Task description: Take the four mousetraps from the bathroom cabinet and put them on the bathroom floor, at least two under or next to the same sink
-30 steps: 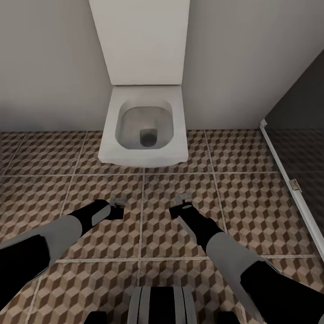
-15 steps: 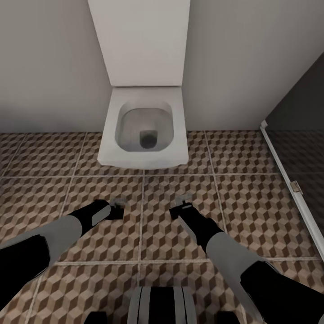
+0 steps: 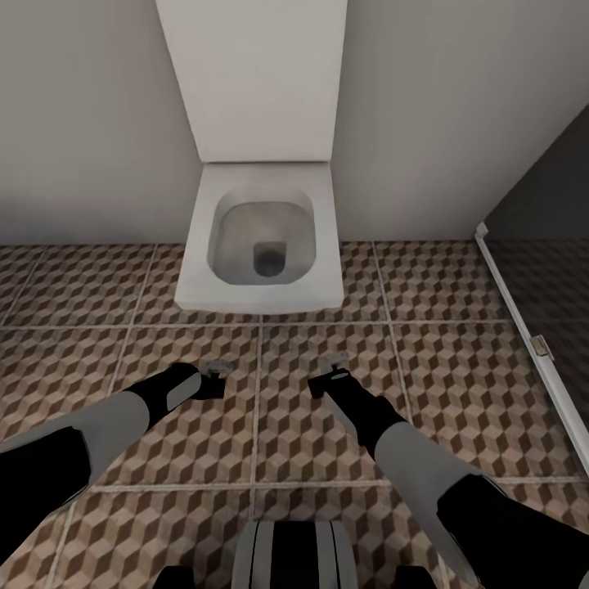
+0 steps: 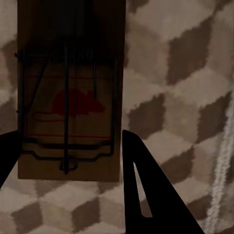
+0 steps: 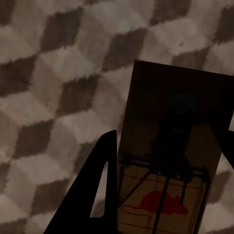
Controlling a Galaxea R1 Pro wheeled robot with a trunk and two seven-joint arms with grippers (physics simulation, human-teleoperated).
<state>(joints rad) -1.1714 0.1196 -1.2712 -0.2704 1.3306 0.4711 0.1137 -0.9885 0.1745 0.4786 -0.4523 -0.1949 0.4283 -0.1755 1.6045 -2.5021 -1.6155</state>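
Your left gripper [image 4: 68,151] clamps one mousetrap [image 4: 68,92], your right gripper [image 5: 168,180] another mousetrap [image 5: 173,161], both above the bathroom floor [image 3: 458,384] facing a toilet [image 3: 262,245]; frame edges crop both boards

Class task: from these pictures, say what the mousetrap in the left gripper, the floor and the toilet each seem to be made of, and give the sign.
Mousetrap: flat matt brown board, apparently wood, with thin dark metal-looking wire and a red printed mouse. Bathroom floor: apparently ceramic tiles, cube print, pale grout lines. Toilet: smooth white, probably glazed ceramic, though a render leaves that open.
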